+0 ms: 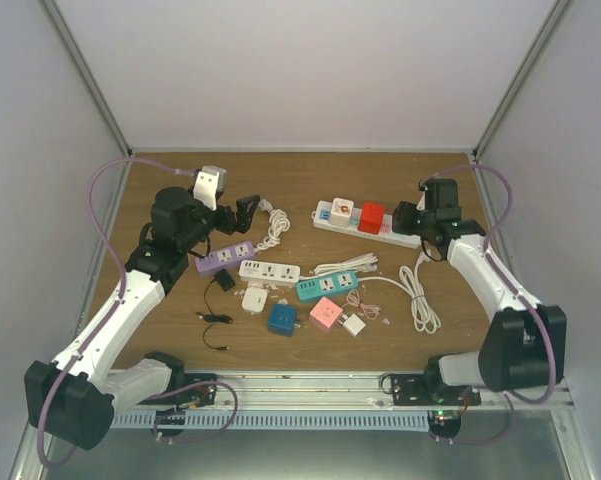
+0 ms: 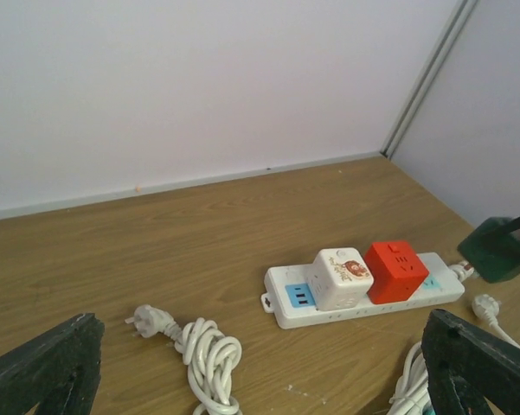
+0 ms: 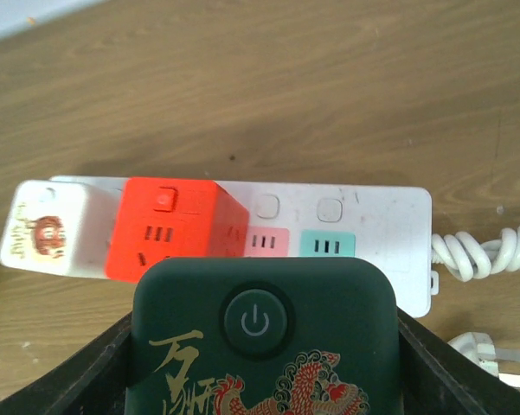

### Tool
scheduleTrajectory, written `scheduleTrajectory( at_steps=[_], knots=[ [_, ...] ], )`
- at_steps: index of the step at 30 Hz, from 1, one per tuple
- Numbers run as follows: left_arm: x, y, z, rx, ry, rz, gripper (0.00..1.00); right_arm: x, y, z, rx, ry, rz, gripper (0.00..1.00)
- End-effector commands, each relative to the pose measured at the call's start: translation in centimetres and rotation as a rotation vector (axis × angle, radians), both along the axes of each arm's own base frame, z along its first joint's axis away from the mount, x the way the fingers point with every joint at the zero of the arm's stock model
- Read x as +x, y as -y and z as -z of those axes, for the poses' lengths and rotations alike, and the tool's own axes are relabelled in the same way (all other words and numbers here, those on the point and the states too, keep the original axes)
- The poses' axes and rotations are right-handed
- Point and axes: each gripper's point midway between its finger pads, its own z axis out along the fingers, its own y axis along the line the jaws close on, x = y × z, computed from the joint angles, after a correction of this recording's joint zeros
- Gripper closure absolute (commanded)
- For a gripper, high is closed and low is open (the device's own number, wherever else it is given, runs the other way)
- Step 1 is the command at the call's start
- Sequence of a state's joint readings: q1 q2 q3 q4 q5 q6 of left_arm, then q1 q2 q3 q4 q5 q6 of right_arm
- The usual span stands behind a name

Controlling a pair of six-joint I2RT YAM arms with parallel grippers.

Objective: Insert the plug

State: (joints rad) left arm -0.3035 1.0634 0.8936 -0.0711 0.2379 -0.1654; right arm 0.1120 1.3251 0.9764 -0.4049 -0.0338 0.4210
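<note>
A white power strip point(image 1: 380, 232) lies at the back right with a white cube adapter point(image 1: 341, 209) and a red cube adapter point(image 1: 371, 216) plugged into it. My right gripper point(image 1: 408, 216) is shut on a dark green cube plug point(image 3: 260, 337) with a power button. It holds the plug just in front of the strip point(image 3: 381, 216), near the free pink socket point(image 3: 266, 243) and teal socket point(image 3: 327, 245). The green plug also shows in the left wrist view point(image 2: 497, 246). My left gripper point(image 1: 243, 212) is open and empty point(image 2: 260, 380), above a coiled white cable point(image 2: 203, 354).
A purple strip point(image 1: 225, 257), a white strip point(image 1: 269, 271) and a teal strip point(image 1: 327, 286) lie mid-table. In front of them are a blue cube point(image 1: 281, 319), a pink cube point(image 1: 326, 313) and small white adapters point(image 1: 254, 299). A white cable coil point(image 1: 418, 295) lies right.
</note>
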Motion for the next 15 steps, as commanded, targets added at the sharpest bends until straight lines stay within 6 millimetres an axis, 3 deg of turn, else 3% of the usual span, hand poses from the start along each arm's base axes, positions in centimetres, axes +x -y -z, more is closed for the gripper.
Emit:
scheduleTrajectory(
  at_steps=[1,15],
  knots=[
    [-0.4,0.1,-2.1,-0.027,0.08,0.032,0.01,1.8,1.1,-0.1,-0.03,-0.013,0.06,0.54],
    [-0.8,0.4,-2.3,-0.03,0.111,0.071,0.01,4.4,2.1,3.0,-0.063,-0.065,0.042,0.52]
  ],
)
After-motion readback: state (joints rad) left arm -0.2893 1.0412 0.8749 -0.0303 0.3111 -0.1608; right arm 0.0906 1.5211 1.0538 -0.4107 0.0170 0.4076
